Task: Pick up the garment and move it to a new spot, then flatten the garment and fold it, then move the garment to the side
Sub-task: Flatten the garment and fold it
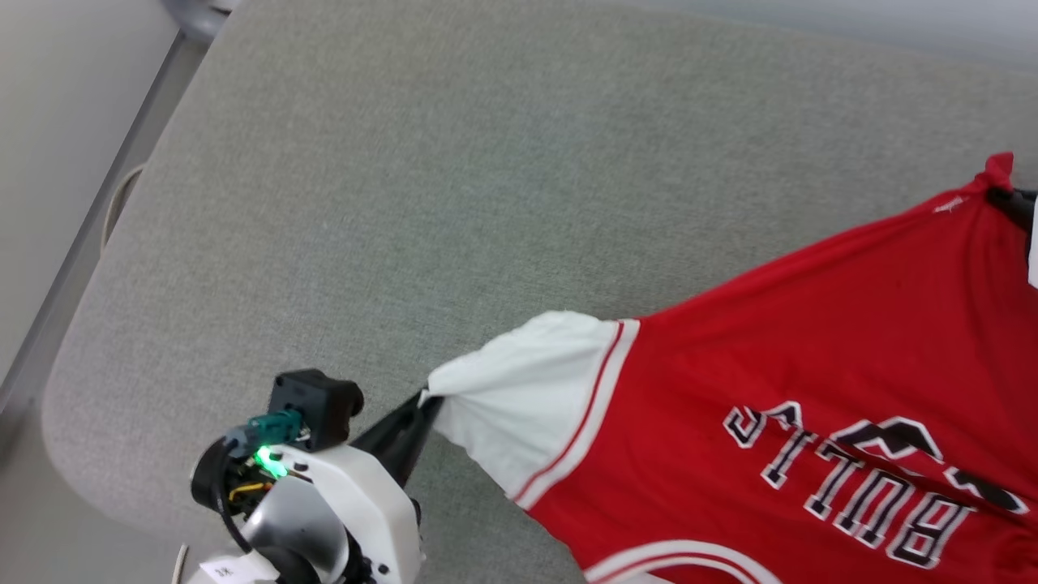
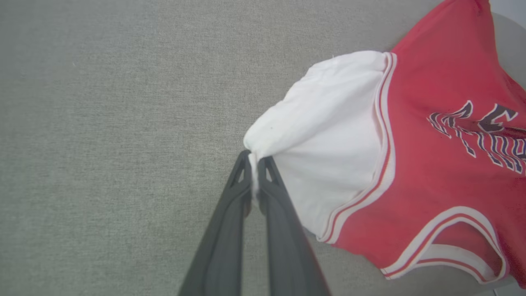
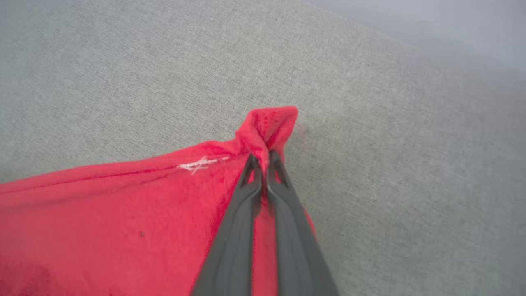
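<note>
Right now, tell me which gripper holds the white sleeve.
The left gripper: it is shut on the tip of the sleeve. The right gripper pinches a red corner of the garment instead.

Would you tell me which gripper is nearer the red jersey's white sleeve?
Left. The left gripper pinches the white sleeve; the right gripper holds a far corner of the red jersey.

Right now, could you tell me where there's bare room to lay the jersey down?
The grey cushion is bare left of the white sleeve and beyond the garment's red edge. Lower right is crowded: the garment stretches between left hand and right hand.
</note>
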{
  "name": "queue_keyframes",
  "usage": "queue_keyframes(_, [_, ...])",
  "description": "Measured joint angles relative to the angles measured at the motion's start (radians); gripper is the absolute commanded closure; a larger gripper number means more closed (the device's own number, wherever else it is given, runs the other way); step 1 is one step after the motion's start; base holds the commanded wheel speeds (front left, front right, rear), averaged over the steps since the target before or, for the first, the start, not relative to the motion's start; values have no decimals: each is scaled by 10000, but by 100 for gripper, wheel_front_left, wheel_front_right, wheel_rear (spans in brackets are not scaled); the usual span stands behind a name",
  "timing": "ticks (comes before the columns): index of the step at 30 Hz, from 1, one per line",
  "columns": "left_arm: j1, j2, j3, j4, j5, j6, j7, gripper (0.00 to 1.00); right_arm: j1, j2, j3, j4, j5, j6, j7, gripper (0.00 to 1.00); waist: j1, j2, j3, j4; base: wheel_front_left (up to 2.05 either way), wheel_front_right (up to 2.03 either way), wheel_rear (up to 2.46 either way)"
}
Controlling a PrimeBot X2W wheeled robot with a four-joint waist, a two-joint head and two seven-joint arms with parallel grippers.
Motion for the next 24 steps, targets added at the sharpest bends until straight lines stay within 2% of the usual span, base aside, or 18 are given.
queue_keyframes(9, [-721, 311, 506, -98, 541, 221, -414, 100, -56, -12, -17, -234, 403, 2, -1528, 100, -1, 0, -1224, -915, 0, 0, 0])
queue_keyframes(17, [-1592, 307, 949, -460, 886, 587, -562, 100, -110, -148, -217, -1058, 525, 2, -2034, 100, -1, 0, -2192, -1861, 0, 0, 0])
queue_keyframes(24, [-2857, 173, 1335, -773, 1227, 989, -602, 100, 81, -111, -830, -1918, 523, 2, -2261, 100, -2, 0, -2921, -2542, 0, 0, 0])
